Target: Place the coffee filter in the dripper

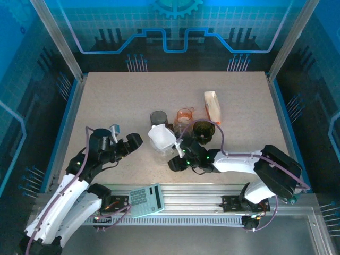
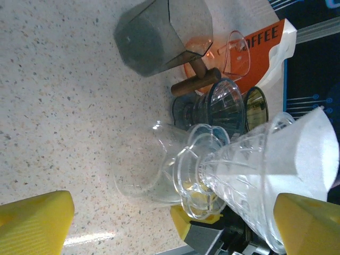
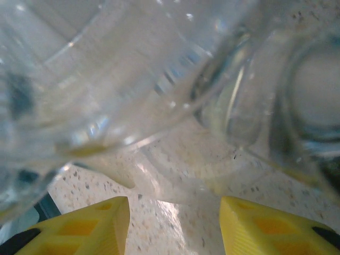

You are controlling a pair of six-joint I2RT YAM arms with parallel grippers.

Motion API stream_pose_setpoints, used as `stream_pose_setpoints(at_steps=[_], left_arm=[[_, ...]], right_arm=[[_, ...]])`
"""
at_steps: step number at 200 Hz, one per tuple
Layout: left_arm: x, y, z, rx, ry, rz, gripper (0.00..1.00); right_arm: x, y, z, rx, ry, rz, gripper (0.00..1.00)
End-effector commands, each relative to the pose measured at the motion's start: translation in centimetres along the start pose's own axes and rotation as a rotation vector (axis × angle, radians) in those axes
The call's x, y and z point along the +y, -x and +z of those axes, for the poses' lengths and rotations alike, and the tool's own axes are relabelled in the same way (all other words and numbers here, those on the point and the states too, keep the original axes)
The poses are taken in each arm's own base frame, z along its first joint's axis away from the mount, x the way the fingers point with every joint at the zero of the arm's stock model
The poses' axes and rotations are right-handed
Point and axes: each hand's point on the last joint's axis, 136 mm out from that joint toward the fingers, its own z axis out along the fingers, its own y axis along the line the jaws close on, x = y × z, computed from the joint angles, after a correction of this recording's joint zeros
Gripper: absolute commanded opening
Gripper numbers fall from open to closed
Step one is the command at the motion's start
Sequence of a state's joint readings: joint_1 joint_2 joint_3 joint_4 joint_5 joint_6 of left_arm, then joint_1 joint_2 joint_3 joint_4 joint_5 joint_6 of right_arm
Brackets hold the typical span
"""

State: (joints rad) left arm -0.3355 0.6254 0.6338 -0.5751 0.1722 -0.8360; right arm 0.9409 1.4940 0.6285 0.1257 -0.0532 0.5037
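Near edge first: calculator sits on the rail, not in play.

Left hand is fully spread with nothing between its fingers. It's still moving, just left of the group and facing it. You can treat that arm as free.

Right hand has its jaws about half apart, with bare tabletop showing between the yellow fingers and clear glass right at the tips. From the left wrist view, one of its fingers sits against the base flange of the clear glass dripper. I can't tell whether it's pinching that flange or just beside it, so don't assume a grip either way.

Task item: the coffee filter is inside the clear glass dripper. White paper lines the cone and one corner stands proud of the rim. My read is that the placement itself is essentially done.

What's left, as I judge it:
- The dripper looks tilted. Its base is next to a clear glass vessel, and I can't tell if it's sitting on that or on the tabletop. Confirm it's stable.
- Check that the filter is seated down into the cone and not riding high.
- Back the right hand off without dragging the flange.

Farther back and untouched: smoked dripper, grey tumbler, and coffee bag behind them.
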Motion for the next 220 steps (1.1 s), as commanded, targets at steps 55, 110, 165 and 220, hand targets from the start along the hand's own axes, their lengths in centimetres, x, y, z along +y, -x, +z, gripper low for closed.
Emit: stream_pose_setpoints(at_steps=[55, 110, 165, 220], left_arm=[[0.6, 3.3, -5.7, -0.259, 0.070, 0.020, 0.99], [0.5, 3.2, -6.2, -0.262, 0.070, 0.022, 0.99], [0.6, 3.2, -6.8, -0.279, 0.075, 0.026, 0.99], [0.8, 3.5, -7.6, -0.301, 0.088, 0.035, 0.99]], right_arm=[[1.5, 5.2, 2.6, -0.079, 0.017, -0.010, 0.50], [2.5, 7.9, 5.0, -0.103, 0.007, -0.004, 0.50], [3.3, 10.3, 7.4, -0.117, -0.021, 0.008, 0.50], [4.1, 12.3, 9.9, -0.124, -0.027, 0.011, 0.51]])
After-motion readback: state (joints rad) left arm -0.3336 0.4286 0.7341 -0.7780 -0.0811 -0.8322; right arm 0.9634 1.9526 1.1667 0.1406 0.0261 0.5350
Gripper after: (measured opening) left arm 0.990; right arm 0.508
